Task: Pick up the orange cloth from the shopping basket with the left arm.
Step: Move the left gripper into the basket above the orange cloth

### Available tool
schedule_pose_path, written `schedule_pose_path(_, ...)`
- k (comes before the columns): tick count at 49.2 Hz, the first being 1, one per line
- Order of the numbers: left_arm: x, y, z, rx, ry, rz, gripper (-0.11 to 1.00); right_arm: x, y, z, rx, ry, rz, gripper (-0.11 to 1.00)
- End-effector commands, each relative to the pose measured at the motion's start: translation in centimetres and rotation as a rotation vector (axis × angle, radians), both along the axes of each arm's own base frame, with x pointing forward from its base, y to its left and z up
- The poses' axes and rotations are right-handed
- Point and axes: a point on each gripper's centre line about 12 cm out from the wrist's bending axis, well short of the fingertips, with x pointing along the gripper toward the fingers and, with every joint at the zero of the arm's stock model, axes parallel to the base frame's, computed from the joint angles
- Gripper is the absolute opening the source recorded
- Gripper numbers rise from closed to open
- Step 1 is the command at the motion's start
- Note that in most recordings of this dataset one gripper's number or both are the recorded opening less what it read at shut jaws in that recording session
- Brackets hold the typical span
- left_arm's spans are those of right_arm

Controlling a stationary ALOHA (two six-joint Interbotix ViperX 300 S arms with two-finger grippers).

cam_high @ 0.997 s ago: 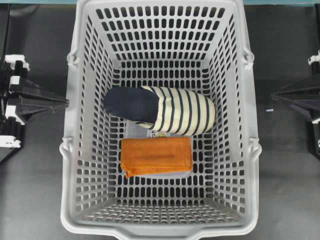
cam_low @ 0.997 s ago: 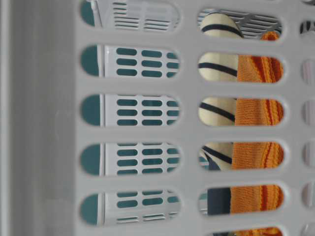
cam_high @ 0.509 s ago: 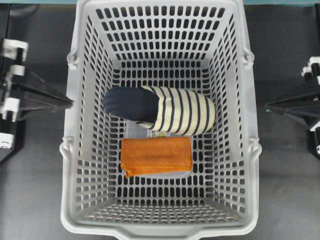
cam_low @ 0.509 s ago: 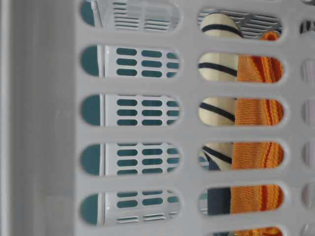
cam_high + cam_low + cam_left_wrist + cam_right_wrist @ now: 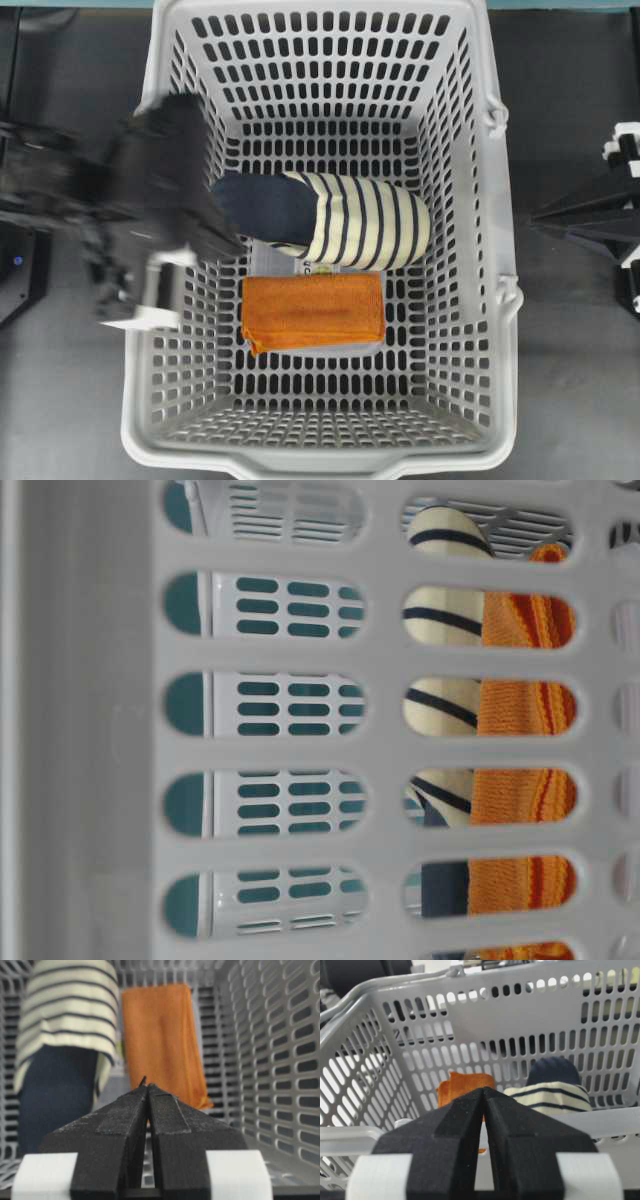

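The orange cloth (image 5: 313,310) lies flat on the floor of the shopping basket (image 5: 300,462), just in front of a striped item. My left gripper (image 5: 222,243) shows as a dark motion blur above the basket's left wall and rim. In the left wrist view the left gripper (image 5: 147,1086) is shut and empty, pointing at the orange cloth (image 5: 160,1035), which lies ahead and apart from it. My right gripper (image 5: 535,215) is shut, outside the basket's right wall. The right wrist view looks over the rim at the cloth (image 5: 465,1085).
A navy-and-cream striped fabric item (image 5: 350,225) lies across the basket floor, touching the cloth's far edge. It sits left of the cloth in the left wrist view (image 5: 65,1010). Slotted walls (image 5: 280,1060) enclose all sides. Dark tabletop (image 5: 70,400) surrounds the basket.
The left arm has swung from its place left of the basket to above the basket's left rim, still blurred. The cloth and striped item have stayed put; the right arm has come down a little.
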Motion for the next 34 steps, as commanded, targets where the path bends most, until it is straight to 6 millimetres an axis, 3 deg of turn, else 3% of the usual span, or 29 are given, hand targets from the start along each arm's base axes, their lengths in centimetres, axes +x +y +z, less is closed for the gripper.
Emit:
schedule_pose_path(1, 1.9, -0.1, 0.5, 0.008, 0.044, 0.005, 0.00, 0.2, 0.1, 0.9, 0.007, -0.023, 0.002, -0.01)
schedule_pose_path(12, 4.9, -0.5, -1.0, 0.016, 0.143, 0.012, 0.05, 0.2, 0.1, 0.9, 0.007, -0.024, 0.002, -0.01)
schedule_pose_path(26, 7.6, -1.5, -4.5, -0.029, 0.231, 0.063, 0.81, 0.2, 0.0, 1.0, 0.007, -0.027, 0.000, -0.01)
schedule_pose_path(29, 7.8, -1.6, -5.7, -0.033, 0.262, 0.073, 0.89, 0.2, 0.0, 1.0, 0.007, -0.029, 0.000, -0.01)
schedule_pose_path(34, 8.2, -1.8, -7.9, -0.025, 0.314, 0.075, 0.90, 0.2, 0.1, 0.9, 0.007, -0.027, 0.002, -0.01)
